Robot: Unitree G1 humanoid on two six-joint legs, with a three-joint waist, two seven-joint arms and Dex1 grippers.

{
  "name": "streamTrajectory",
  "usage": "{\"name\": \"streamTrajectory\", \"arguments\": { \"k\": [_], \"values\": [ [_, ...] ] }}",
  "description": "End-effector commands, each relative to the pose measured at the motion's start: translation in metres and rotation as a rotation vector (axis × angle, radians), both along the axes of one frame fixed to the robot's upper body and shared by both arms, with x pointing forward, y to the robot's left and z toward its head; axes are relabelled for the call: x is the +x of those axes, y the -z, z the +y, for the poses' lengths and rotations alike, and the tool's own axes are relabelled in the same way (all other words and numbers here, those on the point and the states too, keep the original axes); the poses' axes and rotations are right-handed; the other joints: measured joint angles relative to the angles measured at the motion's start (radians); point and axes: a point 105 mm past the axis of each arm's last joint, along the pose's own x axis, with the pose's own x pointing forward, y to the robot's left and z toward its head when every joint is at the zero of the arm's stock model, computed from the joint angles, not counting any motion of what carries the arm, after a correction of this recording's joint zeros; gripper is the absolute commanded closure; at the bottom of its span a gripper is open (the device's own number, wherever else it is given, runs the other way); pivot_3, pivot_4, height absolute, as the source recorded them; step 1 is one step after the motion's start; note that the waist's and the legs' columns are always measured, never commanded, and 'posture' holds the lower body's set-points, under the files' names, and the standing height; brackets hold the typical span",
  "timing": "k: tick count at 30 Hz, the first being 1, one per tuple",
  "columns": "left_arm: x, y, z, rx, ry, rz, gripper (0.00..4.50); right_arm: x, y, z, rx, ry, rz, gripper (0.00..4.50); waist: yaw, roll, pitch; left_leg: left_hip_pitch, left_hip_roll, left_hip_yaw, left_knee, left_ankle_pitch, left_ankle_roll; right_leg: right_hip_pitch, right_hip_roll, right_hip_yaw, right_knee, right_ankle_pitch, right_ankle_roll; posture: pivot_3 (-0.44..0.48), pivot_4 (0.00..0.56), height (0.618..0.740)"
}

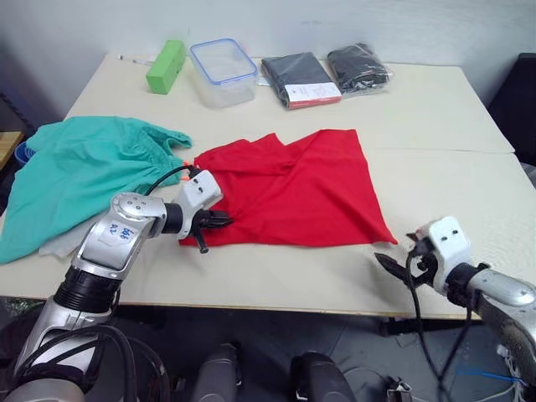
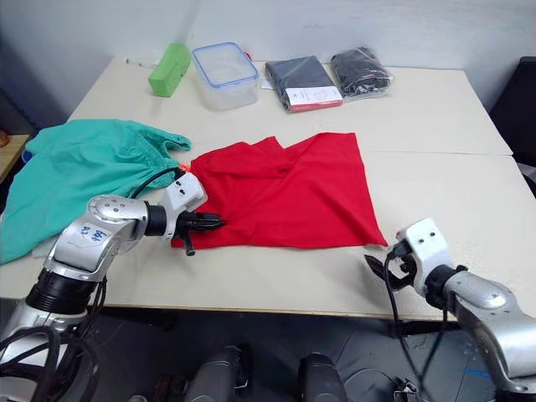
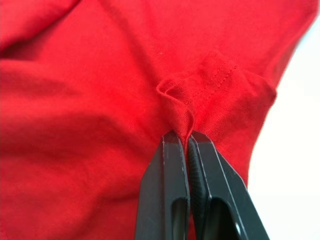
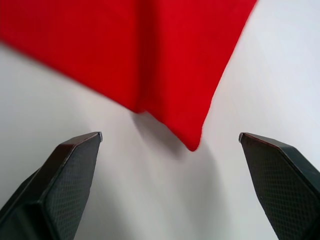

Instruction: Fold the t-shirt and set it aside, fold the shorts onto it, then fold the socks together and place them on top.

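At the left of the frame the shorts [image 1: 79, 180] lie bunched on the tabletop [image 1: 435, 126]. Behind them, upper left, a green block [image 1: 166, 65] sits beside a clear lidded box [image 1: 222, 71]; its contents cannot be told. In the centre lies the t-shirt [image 1: 293, 188], the left gripper [image 1: 219, 220] fingers pinching a fold at its near-left edge. Lower right, the right gripper [image 1: 402, 264] has its fingers spread wide, just off the shirt's corner.
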Motion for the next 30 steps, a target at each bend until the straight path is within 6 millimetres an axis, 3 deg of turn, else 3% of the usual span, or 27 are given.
{"name": "streamTrajectory", "arguments": {
  "k": [1, 6, 9, 13, 20, 23, 28, 30],
  "values": [
    [-0.001, -0.008, 0.001, 0.005, 0.007, -0.042, 4.48, 0.002, -0.016, 0.004, -0.137, -0.087, -0.13, 0.0, 0.0, 0.0, 0.0, 0.0, 0.0, 0.0, 0.0, 0.0, 0.0, 0.0, 0.0, 0.0, 0.0, 0.0, 0.0, 0.0, 0.15, 0.74],
    [0.0, -0.009, 0.002, -0.001, 0.003, -0.046, 4.48, 0.008, -0.024, 0.008, -0.412, -0.219, -0.288, 0.0, 0.001, 0.0, 0.0, 0.0, 0.0, 0.0, 0.001, 0.0, 0.0, 0.0, 0.0, 0.0, 0.001, 0.0, 0.0, 0.0, 0.15, 0.74],
    [0.001, -0.011, 0.002, -0.003, 0.001, -0.052, 4.5, 0.011, -0.015, 0.008, -0.545, -0.276, -0.32, 0.64, 0.001, 0.0, 0.0, 0.0, 0.0, 0.0, 0.001, 0.0, 0.0, 0.0, 0.0, 0.0, 0.001, 0.0, 0.0, 0.0, 0.15, 0.74],
    [0.002, -0.012, 0.002, -0.004, -0.001, -0.056, 4.5, 0.017, -0.008, 0.008, -0.62, -0.31, -0.354, 1.99, 0.001, 0.0, 0.0, 0.0, 0.0, 0.0, 0.002, 0.0, 0.0, 0.001, 0.0, 0.0, 0.001, 0.0, 0.0, 0.0, 0.15, 0.74],
    [0.003, -0.014, 0.003, -0.003, -0.003, -0.064, 4.5, 0.022, -0.001, 0.006, -0.699, -0.345, -0.37, 1.99, 0.001, 0.0, 0.0, 0.0, 0.0, 0.0, 0.003, 0.0, 0.0, 0.001, 0.0, -0.001, 0.002, 0.0, 0.0, 0.0, 0.15, 0.74],
    [0.003, -0.015, 0.002, -0.003, -0.001, -0.066, 4.5, 0.024, 0.003, 0.006, -0.722, -0.355, -0.364, 2.6, 0.001, 0.0, 0.0, 0.0, 0.0, 0.0, 0.003, 0.0, 0.0, 0.001, 0.0, -0.001, 0.001, 0.0, 0.0, 0.0, 0.15, 0.74],
    [0.003, -0.016, 0.0, -0.009, 0.01, -0.069, 4.5, 0.028, 0.008, 0.006, -0.718, -0.351, -0.361, 4.31, 0.001, 0.0, 0.0, 0.0, 0.0, -0.001, 0.003, 0.0, 0.0, 0.001, 0.0, -0.001, 0.002, 0.0, 0.0, 0.0, 0.15, 0.74],
    [0.002, -0.017, -0.001, -0.017, 0.022, -0.073, 4.5, 0.028, 0.009, 0.007, -0.691, -0.349, -0.349, 4.47, 0.001, 0.0, 0.0, 0.0, 0.0, -0.001, 0.004, 0.0, 0.0, 0.001, 0.0, -0.001, 0.002, 0.0, 0.0, 0.0, 0.15, 0.74]
  ]
}}
